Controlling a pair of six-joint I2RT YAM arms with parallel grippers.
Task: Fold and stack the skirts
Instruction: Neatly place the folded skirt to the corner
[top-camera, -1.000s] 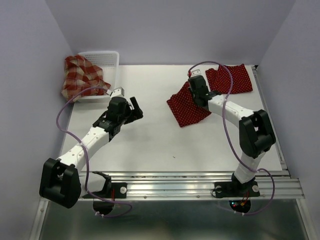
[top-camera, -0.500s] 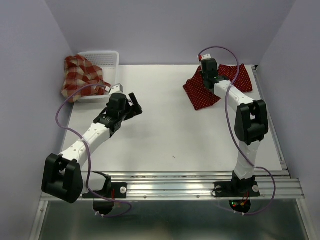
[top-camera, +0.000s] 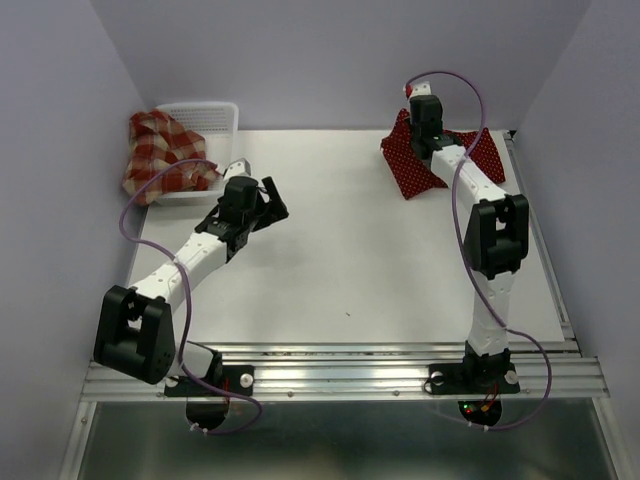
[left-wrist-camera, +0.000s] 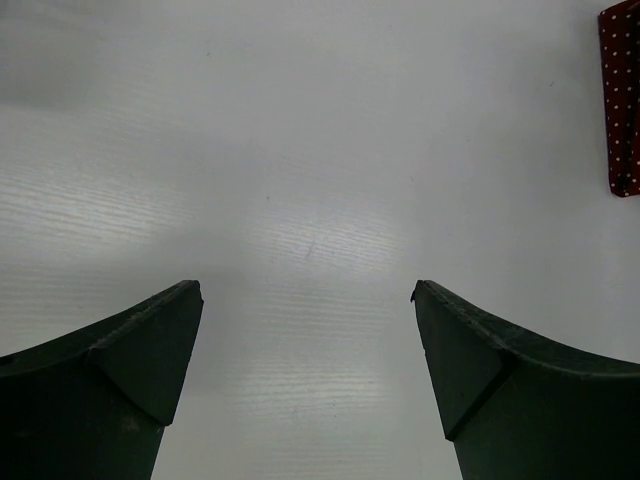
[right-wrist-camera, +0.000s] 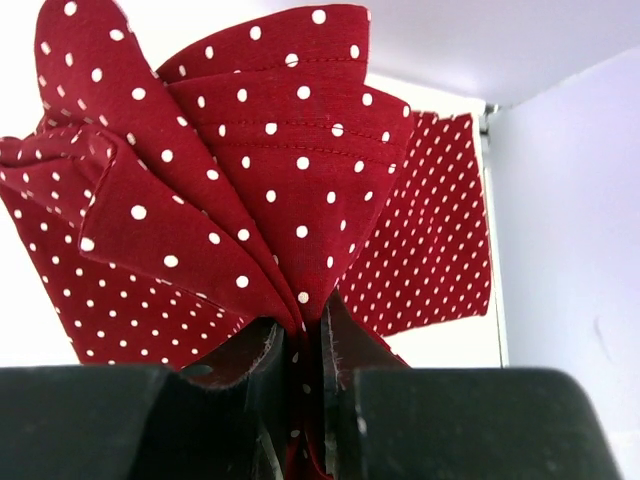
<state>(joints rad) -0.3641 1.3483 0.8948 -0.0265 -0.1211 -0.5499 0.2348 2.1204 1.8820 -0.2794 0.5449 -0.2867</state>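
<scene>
Top external: left gripper (top-camera: 275, 200) over table (top-camera: 350, 260), left of centre, jaws spread wide, holding nothing. Right gripper (right-wrist-camera: 300, 345) far right, pinched on bunched dotted skirt (right-wrist-camera: 270, 170), partly over second dotted skirt (right-wrist-camera: 430, 240) lying flat near far-right corner. Plaid skirt (top-camera: 160, 150) draped over basket (top-camera: 215, 112), far left.

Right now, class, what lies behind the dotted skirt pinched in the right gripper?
The other dotted skirt, flat on the white table; the held skirt covers its left part, so its full shape cannot be seen.
</scene>
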